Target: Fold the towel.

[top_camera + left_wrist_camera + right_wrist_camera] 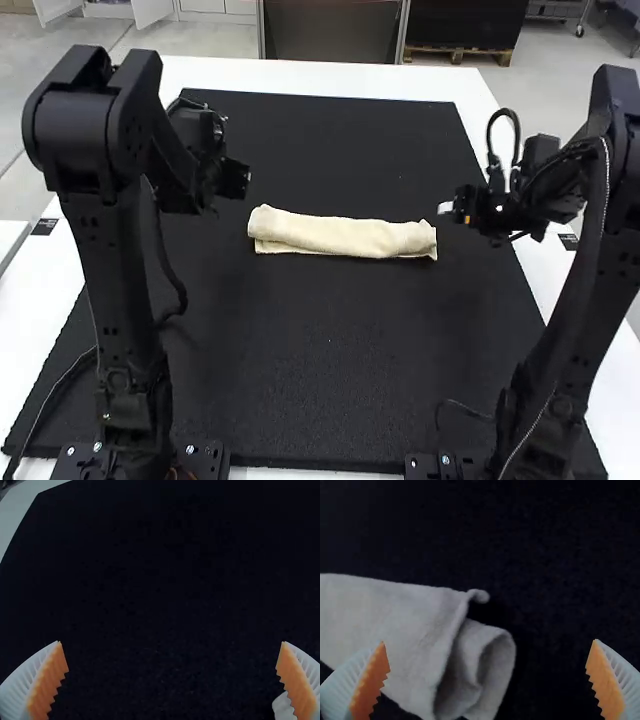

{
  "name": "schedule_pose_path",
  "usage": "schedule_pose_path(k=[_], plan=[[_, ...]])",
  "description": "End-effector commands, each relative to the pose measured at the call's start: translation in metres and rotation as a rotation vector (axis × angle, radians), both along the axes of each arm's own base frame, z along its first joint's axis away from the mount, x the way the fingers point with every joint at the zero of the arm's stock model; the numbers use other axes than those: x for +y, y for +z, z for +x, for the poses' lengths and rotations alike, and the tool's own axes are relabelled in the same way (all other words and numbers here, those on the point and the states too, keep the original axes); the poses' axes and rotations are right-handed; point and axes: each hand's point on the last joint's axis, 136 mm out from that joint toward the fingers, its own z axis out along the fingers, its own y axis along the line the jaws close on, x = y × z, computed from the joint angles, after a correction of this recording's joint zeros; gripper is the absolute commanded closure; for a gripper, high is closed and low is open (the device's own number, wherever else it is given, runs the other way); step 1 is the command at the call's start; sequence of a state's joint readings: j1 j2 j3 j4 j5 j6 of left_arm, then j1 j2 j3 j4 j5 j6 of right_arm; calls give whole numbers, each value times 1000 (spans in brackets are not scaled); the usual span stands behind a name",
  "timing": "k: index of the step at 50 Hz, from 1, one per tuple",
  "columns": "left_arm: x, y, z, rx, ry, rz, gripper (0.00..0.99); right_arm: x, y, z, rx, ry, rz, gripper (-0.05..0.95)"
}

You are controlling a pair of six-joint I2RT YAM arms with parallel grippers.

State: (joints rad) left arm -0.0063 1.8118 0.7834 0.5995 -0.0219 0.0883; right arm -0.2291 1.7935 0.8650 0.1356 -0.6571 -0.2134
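Standing wide open and empty at the left, it's the left arm's white-ribbed, orange-padded gripper, with the towel off to its right and slightly toward the arm bases. Mid-table on the big black mat lies that soft cream cloth towel, a long narrow folded strip, long axis side to side, layers gaping at its right end. Just beyond, the right arm's matching gripper, empty, fingers spread, looks the nearer!
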Motion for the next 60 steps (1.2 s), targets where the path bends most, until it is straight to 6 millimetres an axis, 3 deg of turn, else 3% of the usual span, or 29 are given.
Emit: schedule_pose_path(k=[1, 8, 16, 32, 52, 60], plan=[[19, 5, -3, -18, 47, -14, 23, 27, -9, -11, 45, 82, 93, -7], [47, 38, 2, -102, 108, 4, 23, 30, -15, -14, 71, 86, 103, -7], [61, 49, 7, -110, 129, 24, 23, 27, -28, -15, 91, 75, 84, -7], [58, 78, 2, -136, 119, 31, 23, 31, -55, -1, 110, 78, 58, 5], [56, 89, 0, -143, 112, 37, 23, 57, -51, 15, 97, 133, 63, 36], [58, 90, 0, -143, 114, 38, 23, 55, -58, 10, 121, 124, 67, 154]])
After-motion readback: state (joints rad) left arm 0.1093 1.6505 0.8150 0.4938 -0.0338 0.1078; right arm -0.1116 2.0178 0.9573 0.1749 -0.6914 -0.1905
